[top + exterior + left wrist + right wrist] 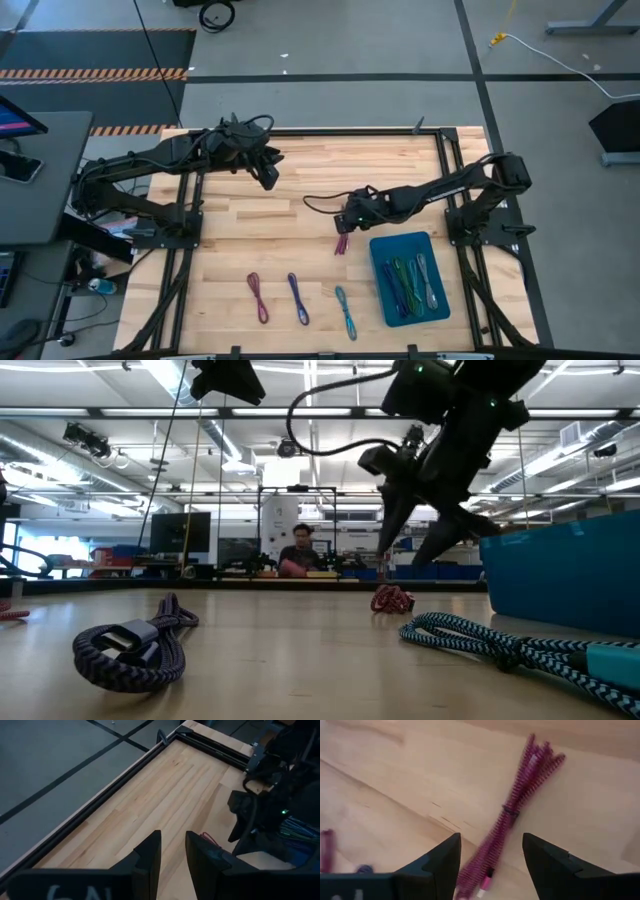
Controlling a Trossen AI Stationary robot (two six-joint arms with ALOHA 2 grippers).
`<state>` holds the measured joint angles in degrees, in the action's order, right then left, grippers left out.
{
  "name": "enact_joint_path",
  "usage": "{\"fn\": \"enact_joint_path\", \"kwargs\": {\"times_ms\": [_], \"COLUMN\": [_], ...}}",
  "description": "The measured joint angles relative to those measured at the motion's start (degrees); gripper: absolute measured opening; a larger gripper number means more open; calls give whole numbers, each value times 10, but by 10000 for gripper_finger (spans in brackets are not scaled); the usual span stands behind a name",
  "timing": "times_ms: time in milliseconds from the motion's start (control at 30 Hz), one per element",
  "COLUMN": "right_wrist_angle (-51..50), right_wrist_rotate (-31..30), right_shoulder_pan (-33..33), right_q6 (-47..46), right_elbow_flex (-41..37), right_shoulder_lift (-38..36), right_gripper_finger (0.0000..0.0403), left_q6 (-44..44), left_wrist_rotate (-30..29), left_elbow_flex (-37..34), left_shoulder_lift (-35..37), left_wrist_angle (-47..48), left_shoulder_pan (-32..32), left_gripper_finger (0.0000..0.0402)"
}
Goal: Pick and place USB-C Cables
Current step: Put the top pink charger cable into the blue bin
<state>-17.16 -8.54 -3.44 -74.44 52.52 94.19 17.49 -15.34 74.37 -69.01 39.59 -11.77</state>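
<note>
A maroon cable bundle [516, 812] lies flat on the wooden table, also visible in the high view [342, 243] and the low view [392, 599]. My right gripper [490, 865] hovers open just above it, one finger on each side of the bundle's near end, not touching; in the low view [400, 563] its tips are clear of the table. Purple [258, 297], blue [298, 298] and teal [345, 312] bundles lie near the table's near edge. My left gripper [268, 174] is open and held above the table's far left part [173, 851].
A blue tray [440, 262] stands right of the maroon cable and holds several cable bundles [410, 285]. A black frame rail [300, 130] runs along the table's edges. A person [298, 550] sits far behind the table. Bare wood lies between the two arms.
</note>
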Motion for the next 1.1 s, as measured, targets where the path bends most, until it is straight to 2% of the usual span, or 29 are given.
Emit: {"fn": "enact_joint_path", "kwargs": {"times_ms": [200, 367, 500, 633, 733, 833, 867, 1100], "right_wrist_angle": [47, 96, 77, 66, 59, 56, 56, 53], "right_wrist_rotate": [50, 68, 74, 79, 87, 98, 100, 104], "right_shoulder_pan": [2, 3, 4, 9, 15, 21, 23, 51], "right_q6": [25, 31, 33, 37, 37, 50, 59, 101], "right_elbow_flex": [0, 2, 11, 11, 10, 9, 9, 20], "right_shoulder_lift": [57, 89, 96, 94, 94, 95, 95, 54], "right_gripper_finger": [218, 218, 210, 170, 109, 30, 19, 16], "left_q6": [14, 23, 29, 29, 29, 29, 29, 28], "left_wrist_rotate": [0, 0, -1, 0, 0, 0, 0, 0], "left_elbow_flex": [0, 0, 0, 0, 0, 0, 0, 0], "left_shoulder_lift": [0, 0, 0, 0, 0, 0, 0, 0], "left_wrist_angle": [-6, -7, -8, -8, -8, -8, -8, -8], "left_shoulder_pan": [0, 0, 0, 0, 0, 0, 0, 0], "left_gripper_finger": [94, 94, 94, 94, 94, 94, 94, 94]}}
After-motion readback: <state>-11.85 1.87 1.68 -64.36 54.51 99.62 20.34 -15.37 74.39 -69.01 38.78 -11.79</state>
